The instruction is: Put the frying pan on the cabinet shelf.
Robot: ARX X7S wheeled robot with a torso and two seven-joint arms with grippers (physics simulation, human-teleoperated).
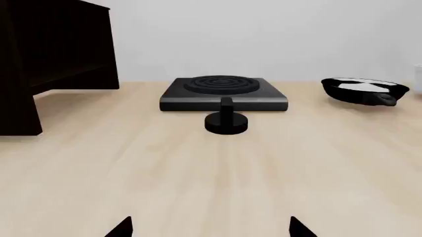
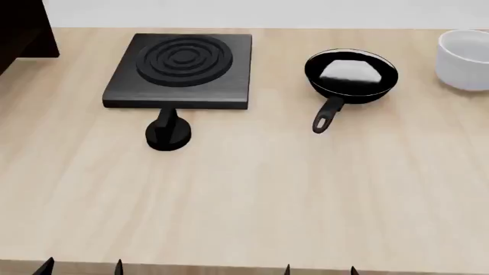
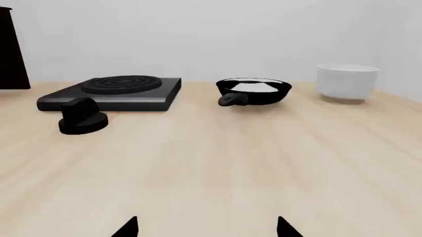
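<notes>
Table: pale wood, matt, fine grain.
Frying pan: black, glossy inside.
Hotplate: dark, matt, ribbed rings.
Bowl: white, smooth.
Cabinet: dark, matt.

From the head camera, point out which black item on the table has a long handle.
The frying pan, right of the square hotplate. Its handle reaches toward the robot, with a hole at its end. The hotplate and its round knob have none.
</notes>
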